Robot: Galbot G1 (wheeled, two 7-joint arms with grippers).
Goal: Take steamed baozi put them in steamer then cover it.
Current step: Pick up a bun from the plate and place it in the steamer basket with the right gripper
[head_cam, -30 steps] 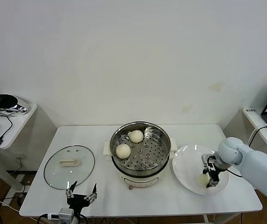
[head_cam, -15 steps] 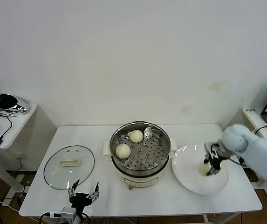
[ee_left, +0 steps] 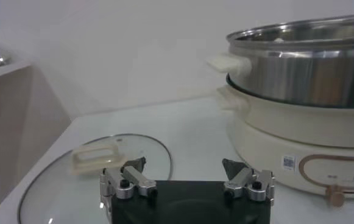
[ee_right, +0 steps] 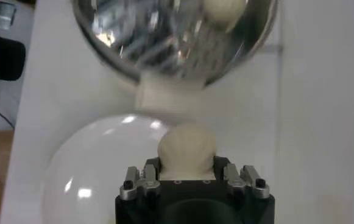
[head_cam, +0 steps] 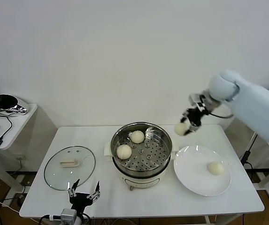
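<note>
My right gripper (head_cam: pixel 187 122) is shut on a cream-white baozi (head_cam: pixel 181 128) and holds it in the air, just right of the steamer (head_cam: pixel 142 151) and above the table. The wrist view shows that baozi (ee_right: pixel 187 149) pinched between the jaws, with the steamer (ee_right: pixel 175 36) beyond it. Two baozi (head_cam: pixel 137 136) (head_cam: pixel 124 151) lie on the perforated tray inside the pot. One more baozi (head_cam: pixel 214 168) rests on the white plate (head_cam: pixel 192 173). The glass cover (head_cam: pixel 70 166) lies flat at the table's left. My left gripper (head_cam: pixel 82 197) sits open at the table's front edge, near the cover (ee_left: pixel 94 176).
A side table (head_cam: pixel 7 123) with a mouse and a shiny object stands at the far left. A white stand (head_cam: pixel 265 136) rises at the right edge behind my right arm. Bare table lies in front of the steamer and plate.
My right gripper lifted one baozi off the plate and carried it up and left toward the steamer. One baozi stays on the plate. The left arm barely moved.
</note>
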